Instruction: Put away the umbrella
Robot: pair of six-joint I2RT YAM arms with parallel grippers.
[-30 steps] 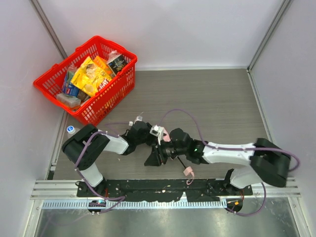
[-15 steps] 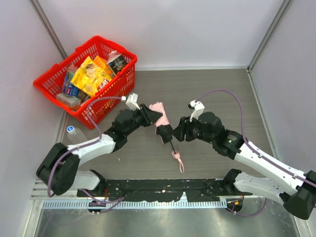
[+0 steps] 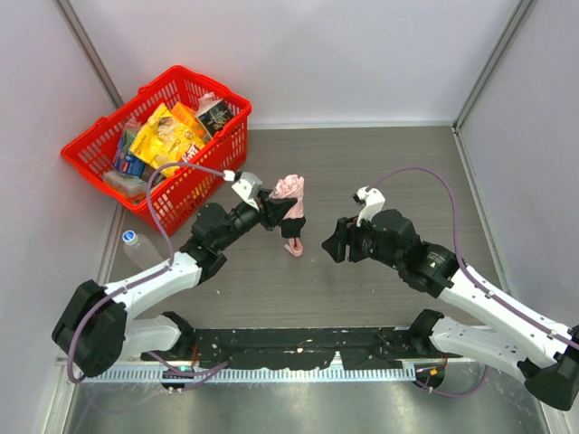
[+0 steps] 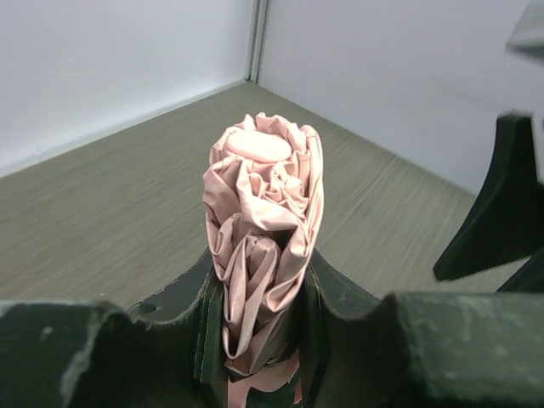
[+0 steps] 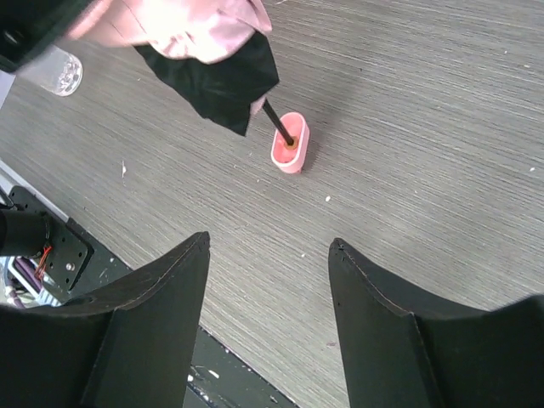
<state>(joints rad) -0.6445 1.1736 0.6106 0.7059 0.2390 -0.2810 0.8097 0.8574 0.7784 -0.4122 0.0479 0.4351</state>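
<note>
Your left pincer (image 4: 262, 272) is clamped on the pale pink fabric folding umbrella (image 3: 290, 194), with a dark finger (image 4: 191, 319) pressed to each side of the bunched cloth. In the left wrist view the bundle sticks out past the fingertips, its rounded pink end cap pointing up. From above, you hold it over the middle of the grey wood-grain counter (image 3: 407, 181), fabric end up.

The right wrist view shows you the lower end. A flap of black cloth (image 5: 217, 76) hangs under the pink folds, and a thin black shaft (image 5: 275, 121) runs from it into the small pink oval handle (image 5: 290, 143). The handle is down at the counter; you cannot tell whether it touches.

Your right pincer (image 5: 268, 246) stands open, fingers spread wide with only counter between them. It sits near the handle, on its right and apart from it.

Further out, a clear plastic bottle (image 3: 134, 246) stands by the left wall, just near of the red plastic mesh basket (image 3: 206, 172). That basket fills the far left corner, well apart from the umbrella, and only the top view shows it. It is packed with yellow packets (image 3: 167, 140) and other boxed goods. Their printing is too small to read, and nothing legible shows on the umbrella or the bottle. The black base plate (image 3: 289, 342) carrying both arms runs along the near edge.
</note>
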